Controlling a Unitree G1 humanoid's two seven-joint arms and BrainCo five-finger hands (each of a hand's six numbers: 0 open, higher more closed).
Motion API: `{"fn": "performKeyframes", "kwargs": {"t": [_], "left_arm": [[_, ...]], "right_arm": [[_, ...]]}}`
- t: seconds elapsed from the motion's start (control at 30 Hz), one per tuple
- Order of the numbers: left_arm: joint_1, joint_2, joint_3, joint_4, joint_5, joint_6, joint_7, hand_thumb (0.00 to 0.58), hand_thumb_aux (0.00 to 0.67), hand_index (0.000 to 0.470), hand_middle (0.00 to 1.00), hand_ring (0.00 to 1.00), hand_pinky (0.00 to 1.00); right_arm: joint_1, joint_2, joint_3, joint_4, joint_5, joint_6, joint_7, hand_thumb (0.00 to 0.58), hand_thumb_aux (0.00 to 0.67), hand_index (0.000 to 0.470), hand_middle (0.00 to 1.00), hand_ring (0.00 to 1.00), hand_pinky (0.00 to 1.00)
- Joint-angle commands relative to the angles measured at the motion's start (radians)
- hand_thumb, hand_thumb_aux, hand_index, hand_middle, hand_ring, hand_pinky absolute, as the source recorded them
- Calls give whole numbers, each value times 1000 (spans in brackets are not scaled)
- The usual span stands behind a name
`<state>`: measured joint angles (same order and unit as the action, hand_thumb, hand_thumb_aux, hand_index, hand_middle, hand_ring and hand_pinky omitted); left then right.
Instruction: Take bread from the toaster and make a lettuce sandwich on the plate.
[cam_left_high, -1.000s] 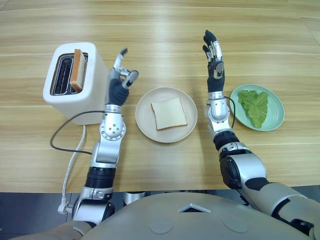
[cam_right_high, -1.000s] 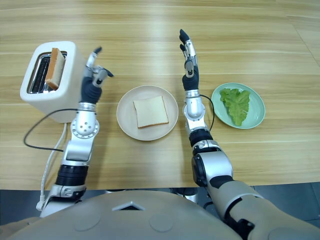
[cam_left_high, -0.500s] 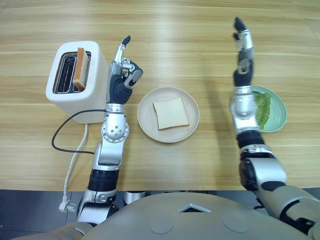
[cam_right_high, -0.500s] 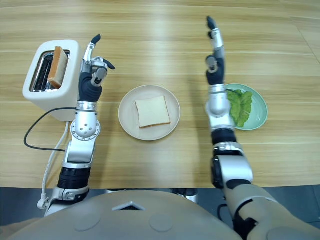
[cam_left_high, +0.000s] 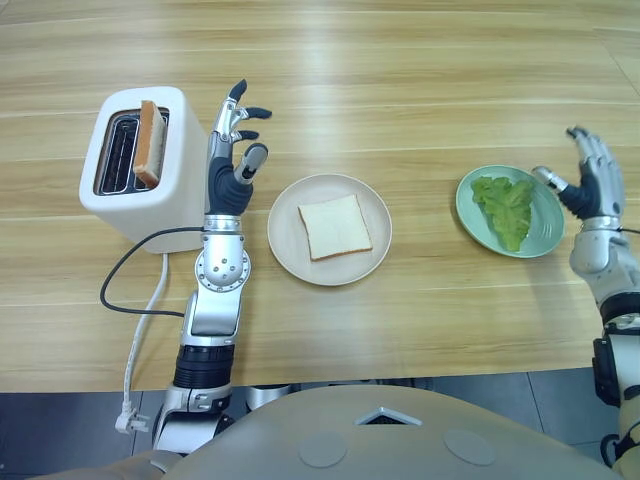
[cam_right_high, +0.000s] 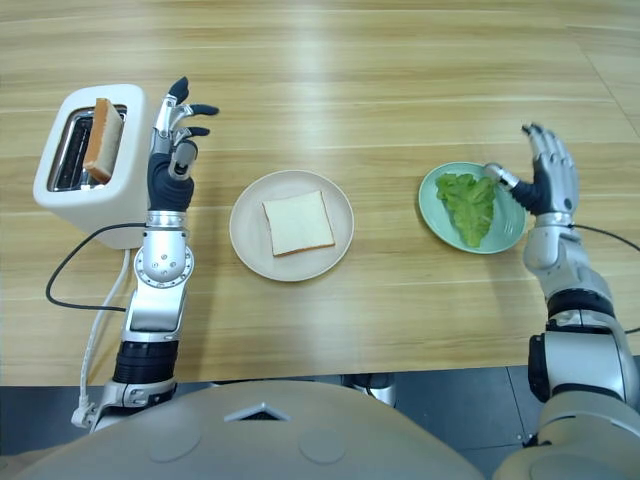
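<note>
A white toaster (cam_left_high: 135, 165) stands at the left with one toasted bread slice (cam_left_high: 149, 142) sticking up from a slot. A beige plate (cam_left_high: 283, 237) in the middle holds one white bread slice (cam_left_high: 335, 226). At the right, a green plate (cam_left_high: 547, 222) carries a lettuce leaf (cam_left_high: 505, 207). My left hand (cam_left_high: 233, 150) is raised between the toaster and the beige plate, fingers spread, holding nothing. My right hand (cam_right_high: 545, 182) is at the right rim of the green plate, fingers open and apart from the lettuce.
My left arm's black cable (cam_left_high: 135, 280) and a white cord (cam_left_high: 145, 340) run along the table toward its front edge beside my left arm. Bare wooden table (cam_left_high: 400, 80) extends behind the plates.
My right hand has swung from left of the green plate, over it, down to its right rim. My left hand's fingers have spread out. The view shifted slightly.
</note>
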<state>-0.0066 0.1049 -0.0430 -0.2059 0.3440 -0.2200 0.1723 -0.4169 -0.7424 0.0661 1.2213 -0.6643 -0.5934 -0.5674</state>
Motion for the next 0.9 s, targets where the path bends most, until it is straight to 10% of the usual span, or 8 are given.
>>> {"fn": "performKeyframes", "kwargs": {"t": [0.03,0.9], "left_arm": [[8,9,13,14,-11,3,-9,0,0,0,0,0,0],[18,7,-24,69,-4,-7,-41,0,0,0,0,0,0]], "right_arm": [[-22,11,17,54,43,35,49,0,0,0,0,0,0],[-81,26,340,88,-90,156,53,0,0,0,0,0,0]]}}
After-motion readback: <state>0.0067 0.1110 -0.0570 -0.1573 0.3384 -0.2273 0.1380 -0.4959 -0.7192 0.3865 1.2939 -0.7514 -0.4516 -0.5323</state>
